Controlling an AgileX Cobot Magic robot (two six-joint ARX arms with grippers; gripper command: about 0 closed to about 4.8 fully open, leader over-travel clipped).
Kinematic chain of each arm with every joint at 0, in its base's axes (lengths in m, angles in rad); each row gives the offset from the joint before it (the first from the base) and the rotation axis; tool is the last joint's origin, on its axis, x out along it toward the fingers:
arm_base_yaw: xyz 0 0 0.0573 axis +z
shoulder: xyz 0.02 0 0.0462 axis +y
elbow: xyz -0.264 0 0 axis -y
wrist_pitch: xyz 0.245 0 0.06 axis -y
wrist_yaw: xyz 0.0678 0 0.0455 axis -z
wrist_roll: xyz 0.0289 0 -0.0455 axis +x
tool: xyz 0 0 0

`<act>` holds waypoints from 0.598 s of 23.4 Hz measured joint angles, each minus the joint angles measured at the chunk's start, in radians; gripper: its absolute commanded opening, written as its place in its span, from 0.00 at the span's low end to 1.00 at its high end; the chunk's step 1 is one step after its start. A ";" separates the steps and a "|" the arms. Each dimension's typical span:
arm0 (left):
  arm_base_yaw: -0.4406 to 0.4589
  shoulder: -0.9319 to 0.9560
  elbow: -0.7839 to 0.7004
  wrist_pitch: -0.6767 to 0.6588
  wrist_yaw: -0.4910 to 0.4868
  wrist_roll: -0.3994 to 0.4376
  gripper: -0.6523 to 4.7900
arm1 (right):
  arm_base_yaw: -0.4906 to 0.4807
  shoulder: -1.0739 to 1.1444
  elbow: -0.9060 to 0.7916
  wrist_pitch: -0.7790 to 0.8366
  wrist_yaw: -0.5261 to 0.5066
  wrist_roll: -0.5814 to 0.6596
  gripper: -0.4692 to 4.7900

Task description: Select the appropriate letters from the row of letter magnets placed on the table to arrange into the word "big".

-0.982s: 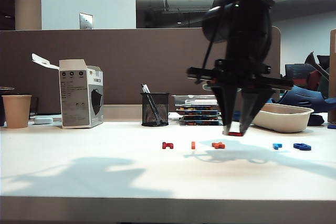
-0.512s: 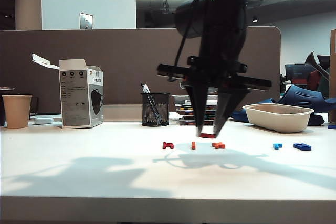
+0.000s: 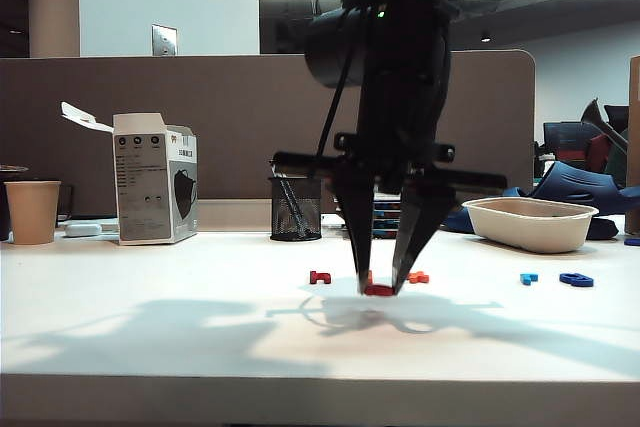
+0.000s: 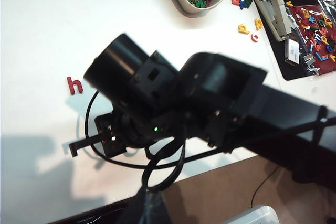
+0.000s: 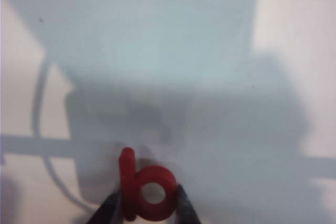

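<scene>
My right gripper [image 3: 380, 288] is shut on the red letter b [image 3: 379, 290], low over the white table [image 3: 150, 327], just in front of the row. In the right wrist view the red b [image 5: 144, 190] sits clamped between the two dark fingertips [image 5: 109, 211]. Still in the row are a dark red h [image 3: 319, 277], a thin orange bar [image 3: 368, 275] half hidden behind a finger, an orange-red piece [image 3: 418, 277], a light blue piece [image 3: 528, 278] and a dark blue looped letter [image 3: 575, 279]. My left gripper [image 4: 149, 211] hangs off the table's side, a single dark tip, empty.
A mesh pen cup [image 3: 295, 207], a white box [image 3: 155, 179] and a paper cup [image 3: 32, 211] stand at the back. A beige tray [image 3: 530, 224] and stacked letter packs [image 3: 375, 209] are back right. The right arm [image 4: 210, 103] fills the left wrist view beside the h [image 4: 74, 85].
The right gripper has carried the red b leftward along the row and down to the table in front of the orange bar. The left arm has not moved.
</scene>
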 measured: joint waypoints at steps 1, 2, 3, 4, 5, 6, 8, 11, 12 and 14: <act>0.000 0.000 0.000 0.000 0.000 0.000 0.11 | 0.002 0.000 -0.006 0.005 0.001 0.001 0.25; 0.000 0.000 0.000 0.000 0.000 0.000 0.11 | 0.006 0.003 -0.007 0.006 0.005 0.003 0.25; 0.000 0.000 0.000 0.000 0.000 0.000 0.11 | 0.007 0.005 -0.008 0.011 0.010 0.004 0.25; 0.000 0.000 0.000 0.000 0.000 0.000 0.11 | 0.007 0.005 -0.008 0.014 0.017 0.004 0.25; 0.000 0.000 0.000 0.000 0.000 0.000 0.11 | 0.007 0.005 -0.008 0.019 0.029 0.007 0.25; 0.000 0.000 0.000 0.000 0.000 0.000 0.11 | 0.007 0.006 -0.007 0.021 0.040 0.008 0.25; 0.000 0.000 0.000 0.000 0.000 0.000 0.11 | 0.006 0.011 -0.007 0.025 0.055 0.010 0.25; 0.000 0.000 0.000 0.000 0.000 0.000 0.11 | 0.006 0.027 -0.008 0.027 0.059 0.011 0.25; 0.000 0.000 0.000 0.000 0.000 0.000 0.11 | 0.006 0.030 -0.007 0.027 0.058 0.011 0.25; 0.000 0.000 0.000 0.000 0.000 0.000 0.11 | 0.007 0.034 -0.003 0.026 0.058 0.011 0.25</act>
